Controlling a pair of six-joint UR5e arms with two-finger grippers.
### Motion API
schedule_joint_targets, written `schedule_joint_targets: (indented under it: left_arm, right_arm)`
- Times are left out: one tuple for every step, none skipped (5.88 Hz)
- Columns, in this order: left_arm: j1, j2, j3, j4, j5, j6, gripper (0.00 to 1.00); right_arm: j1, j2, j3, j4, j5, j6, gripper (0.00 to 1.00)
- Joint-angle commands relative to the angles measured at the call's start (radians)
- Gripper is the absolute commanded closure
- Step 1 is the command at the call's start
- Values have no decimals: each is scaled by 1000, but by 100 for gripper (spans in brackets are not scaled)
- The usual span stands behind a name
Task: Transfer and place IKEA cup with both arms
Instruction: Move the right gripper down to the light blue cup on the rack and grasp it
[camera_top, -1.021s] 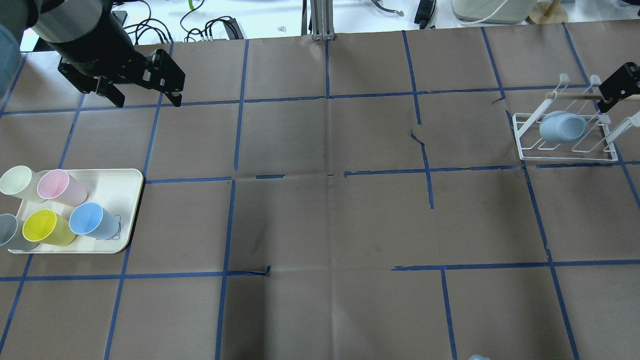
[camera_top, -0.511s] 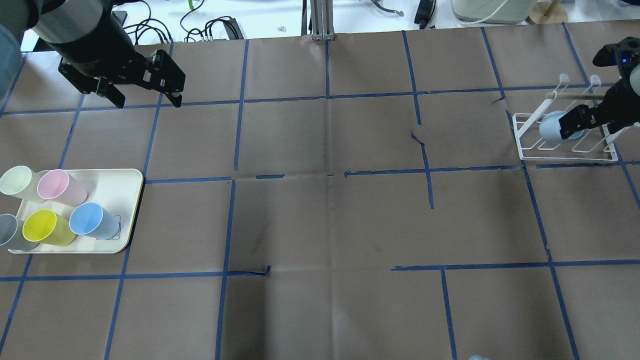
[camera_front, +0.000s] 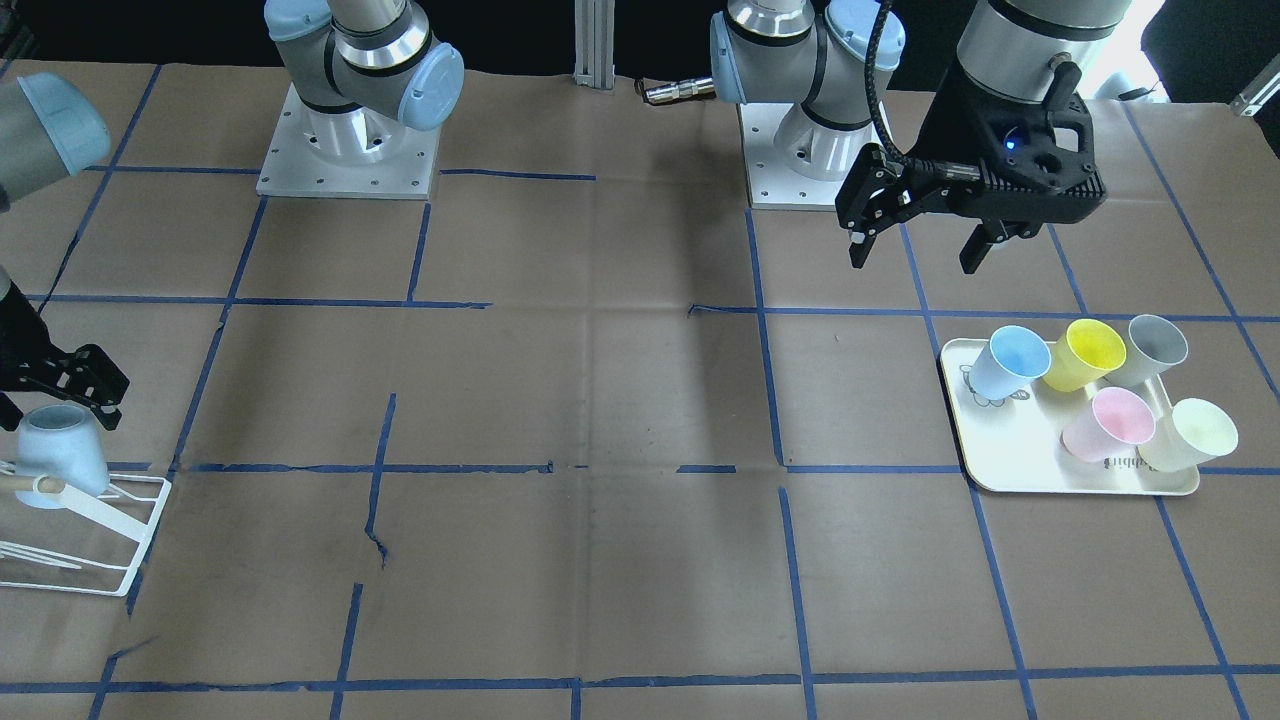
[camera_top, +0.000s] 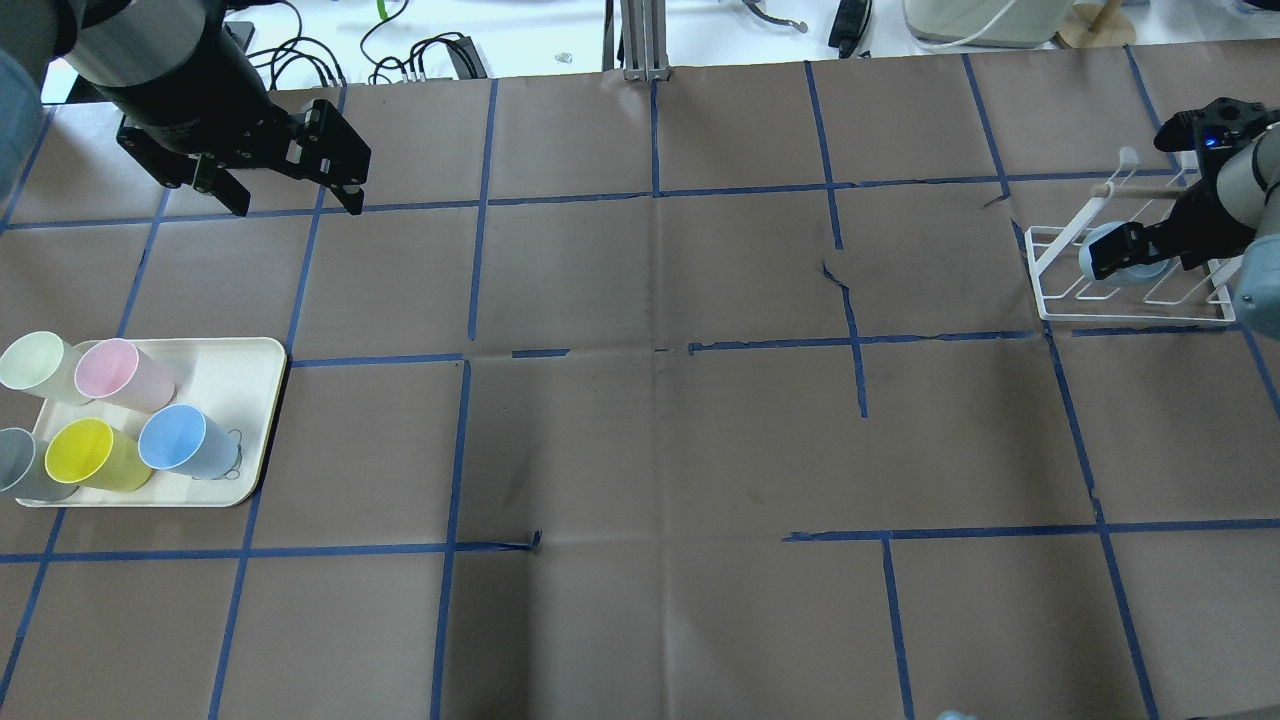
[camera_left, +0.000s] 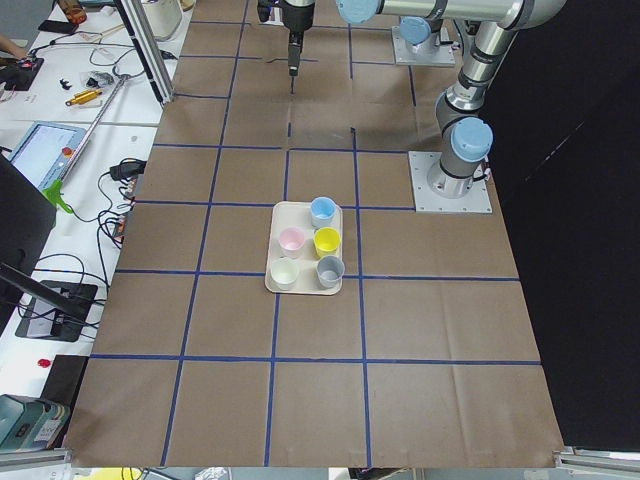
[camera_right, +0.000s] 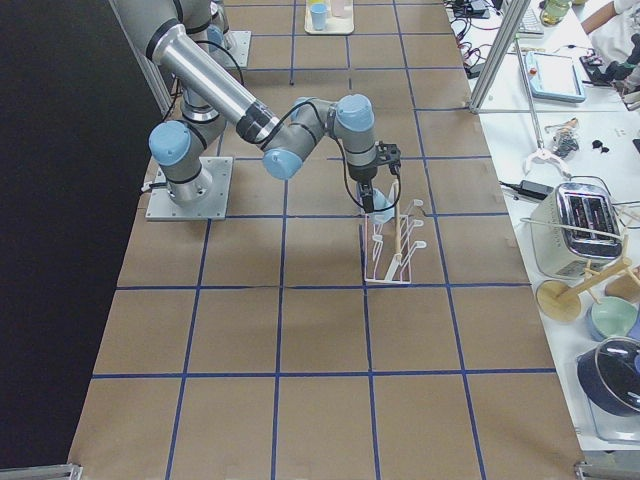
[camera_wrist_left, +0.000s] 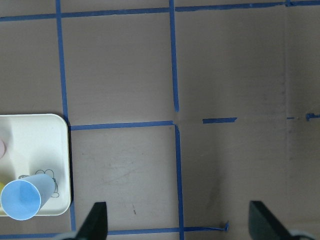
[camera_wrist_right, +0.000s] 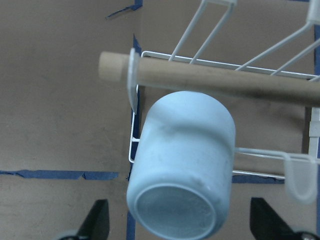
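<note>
On the white rack (camera_wrist_right: 225, 82) sits the IKEA cup (camera_wrist_right: 182, 170); tray (camera_top: 235, 370) holds five cups (camera_top: 110, 372); both jaws apart.

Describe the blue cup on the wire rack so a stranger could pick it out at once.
At the table's end on the robot's right stands a white wire rack. The IKEA cup sits tilted on it, base up, by its wooden rod. It is the only cup there; the other blue cup stands mouth up on the cream tray at the opposite end.
</note>
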Motion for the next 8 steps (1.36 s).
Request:
schedule_joint_targets:
  left_arm:
    - [0, 0, 0, 0, 0, 0, 2]
    - [0, 0, 0, 0, 0, 0, 2]
    - [0, 0, 0, 0, -2, 0, 2]
    - [0, -2, 0, 0, -3, 0, 2]
    - [0, -2, 2, 0, -3, 0, 2]
    - [0, -2, 0, 0, -3, 0, 2]
    - [0, -2, 2, 0, -3, 0, 2]
    - [0, -2, 0, 0, -3, 0, 2]
  right_arm:
    - [2, -2, 1, -11, 12, -2, 0]
    - [3, -1, -1, -13, 12, 1, 2]
    - [3, 4, -1, -13, 10, 3, 19]
    - [3, 5, -1, -14, 10, 0, 36]
    - [3, 2, -5, -16, 9, -6, 48]
    - [3, -4, -14, -13, 0, -9, 56]
    - [3, -5, -40, 3, -3, -11, 57]
    - [5, -34, -80, 64, -5, -11, 57]
